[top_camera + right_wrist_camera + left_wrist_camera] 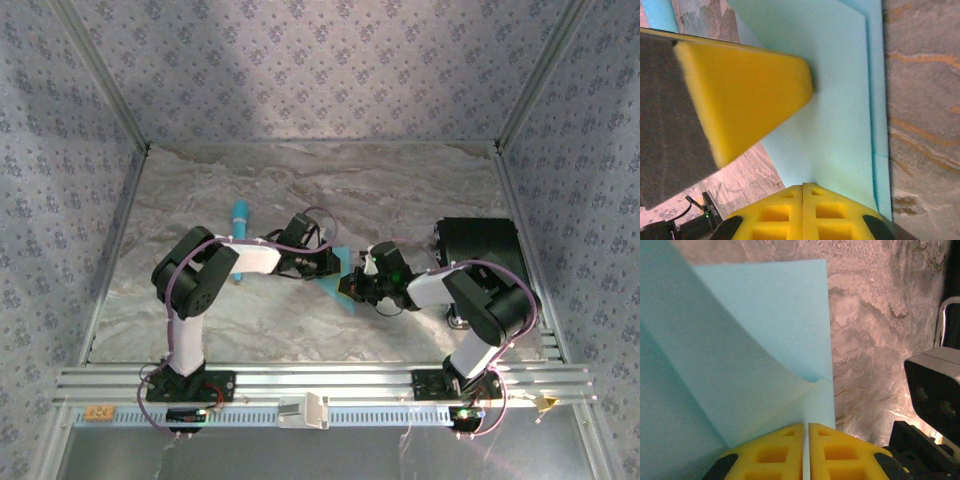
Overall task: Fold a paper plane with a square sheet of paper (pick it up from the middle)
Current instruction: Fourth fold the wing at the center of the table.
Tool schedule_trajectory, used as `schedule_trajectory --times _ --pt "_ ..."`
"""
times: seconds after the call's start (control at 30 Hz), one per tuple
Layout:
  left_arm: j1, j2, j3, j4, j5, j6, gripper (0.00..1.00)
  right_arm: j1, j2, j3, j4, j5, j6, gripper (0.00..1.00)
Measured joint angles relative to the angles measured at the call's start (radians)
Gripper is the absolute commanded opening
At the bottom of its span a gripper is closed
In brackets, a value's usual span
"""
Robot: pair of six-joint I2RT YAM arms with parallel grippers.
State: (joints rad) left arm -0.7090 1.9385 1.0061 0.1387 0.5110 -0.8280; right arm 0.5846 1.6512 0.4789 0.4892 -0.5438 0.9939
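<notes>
Two jaw pairs meet over the worktop (400,180) centre | left jaws about to clench on sheet of paper (765,315), flap curled up | right jaws clenched on same sheet

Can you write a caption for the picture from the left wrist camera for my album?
The left claw is about to pinch the curled blue paper sheet, with the marble table behind.

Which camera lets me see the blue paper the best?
The left wrist view. The paper is big and close there, and you can see one layer curling over another. The right wrist view has the paper close too, but a yellow finger covers part. In the top view the paper is a tiny blue bit.
</notes>
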Motion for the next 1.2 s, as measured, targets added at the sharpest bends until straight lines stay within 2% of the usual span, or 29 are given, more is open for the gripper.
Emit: schedule_trajectory --times 0.2,0.43,0.63,1.2 --pt "-0.005 -0.020 0.000 -0.008 -0.006 0.009 0.06 -0.005 0.000 -0.005 0.008 -0.006 0.016 0.00" --pt "-0.030 -0.017 0.000 -0.015 -0.003 0.008 0.04 -0.009 0.006 -0.005 0.015 -0.018 0.024 0.00" --pt "-0.028 0.022 0.058 -0.110 -0.012 0.008 0.02 -0.010 0.000 -0.009 0.015 -0.014 0.024 0.00" --pt "-0.013 0.042 0.082 -0.139 0.028 0.008 0.00 -0.018 -0.108 -0.040 -0.153 0.016 0.001 0.00"
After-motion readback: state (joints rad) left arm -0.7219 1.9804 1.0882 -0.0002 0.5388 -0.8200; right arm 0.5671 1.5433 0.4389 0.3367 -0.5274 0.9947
